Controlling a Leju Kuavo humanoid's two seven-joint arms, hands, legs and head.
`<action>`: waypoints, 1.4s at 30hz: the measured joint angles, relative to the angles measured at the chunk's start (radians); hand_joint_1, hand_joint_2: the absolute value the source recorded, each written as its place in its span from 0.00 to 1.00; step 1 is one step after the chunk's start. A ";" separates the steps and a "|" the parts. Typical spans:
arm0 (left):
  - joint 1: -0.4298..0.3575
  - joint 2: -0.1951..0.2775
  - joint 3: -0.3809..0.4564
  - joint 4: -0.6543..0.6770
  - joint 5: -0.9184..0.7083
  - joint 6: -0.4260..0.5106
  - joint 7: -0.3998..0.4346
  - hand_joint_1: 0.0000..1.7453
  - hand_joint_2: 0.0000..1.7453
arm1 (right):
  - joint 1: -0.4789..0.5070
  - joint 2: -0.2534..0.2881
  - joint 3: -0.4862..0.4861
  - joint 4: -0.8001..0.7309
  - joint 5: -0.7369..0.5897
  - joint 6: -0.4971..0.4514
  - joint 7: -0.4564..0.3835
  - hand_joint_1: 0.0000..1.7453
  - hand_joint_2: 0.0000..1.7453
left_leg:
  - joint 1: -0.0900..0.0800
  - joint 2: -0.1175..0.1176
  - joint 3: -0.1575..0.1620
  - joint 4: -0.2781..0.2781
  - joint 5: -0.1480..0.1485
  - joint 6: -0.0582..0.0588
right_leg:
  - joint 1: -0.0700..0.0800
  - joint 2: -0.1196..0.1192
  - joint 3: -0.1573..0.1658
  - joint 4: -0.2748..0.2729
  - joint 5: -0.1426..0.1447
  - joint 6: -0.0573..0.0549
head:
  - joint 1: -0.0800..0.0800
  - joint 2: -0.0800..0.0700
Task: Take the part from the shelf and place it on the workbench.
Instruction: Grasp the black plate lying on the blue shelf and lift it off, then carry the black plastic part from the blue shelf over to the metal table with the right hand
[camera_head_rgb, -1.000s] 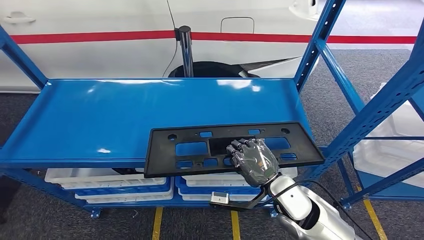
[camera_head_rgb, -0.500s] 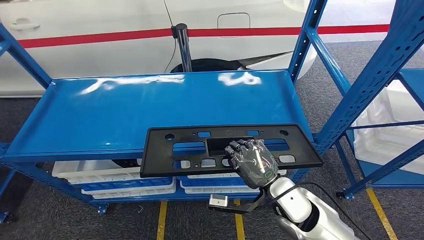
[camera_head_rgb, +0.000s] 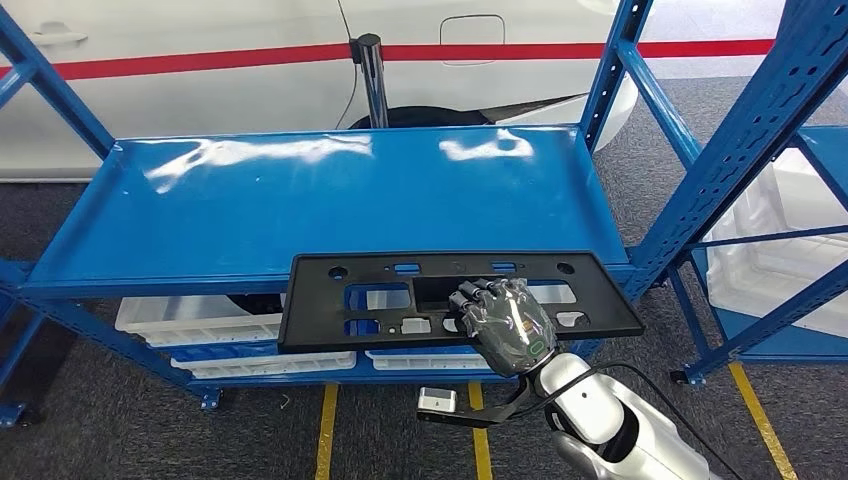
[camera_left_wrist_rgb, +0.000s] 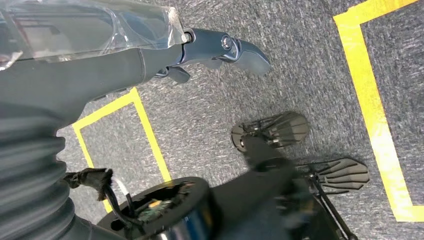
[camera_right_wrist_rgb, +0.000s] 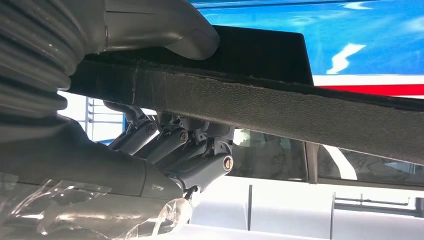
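Note:
The part (camera_head_rgb: 318, 305) is a long flat black plastic plate with several rectangular cut-outs. It hangs level at the front edge of the blue shelf (camera_head_rgb: 330, 200), most of it out past the lip. My right hand (camera_head_rgb: 505, 325) grips its near edge right of centre. In the right wrist view the thumb (camera_right_wrist_rgb: 165, 30) lies on one face of the part (camera_right_wrist_rgb: 280, 105) and the fingers (camera_right_wrist_rgb: 175, 142) curl against the other. My left hand (camera_left_wrist_rgb: 150, 60) hangs over the grey floor, holding nothing.
A white car stands behind the shelf, with a black post (camera_head_rgb: 372, 80) and a red barrier belt in front of it. White trays (camera_head_rgb: 200, 325) sit on the lower level. Blue uprights (camera_head_rgb: 730, 150) and a second rack stand at right. Yellow lines (camera_head_rgb: 328, 440) mark the floor.
The whole picture has shifted, so the camera moved. Relative to the shelf, the part in my right hand has come toward me, from lying mostly over the deck to overhanging the front lip.

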 joint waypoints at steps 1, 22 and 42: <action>0.000 0.000 0.000 0.000 0.000 0.000 0.000 0.00 1.00 | 0.000 0.000 0.000 0.000 0.000 0.000 0.000 0.97 1.00 | 0.000 0.000 -0.001 0.001 0.001 0.000 | 0.000 0.000 0.000 0.000 0.001 0.000 | 0.000 0.000; 0.017 0.009 0.000 0.000 0.001 0.003 0.002 0.00 1.00 | 0.048 -0.026 -0.041 0.001 -0.045 0.010 0.025 0.97 1.00 | 0.009 0.005 -0.135 0.225 0.012 -0.005 | -0.003 0.007 0.029 0.015 -0.048 -0.012 | 0.000 0.000; 0.000 0.007 0.000 0.000 -0.018 0.006 0.004 0.00 1.00 | 0.004 -0.042 -0.035 -0.023 0.124 0.000 -0.004 0.97 1.00 | -0.002 0.010 -0.191 0.014 0.185 0.006 | 0.000 0.011 0.201 -0.002 -0.179 0.009 | 0.001 0.000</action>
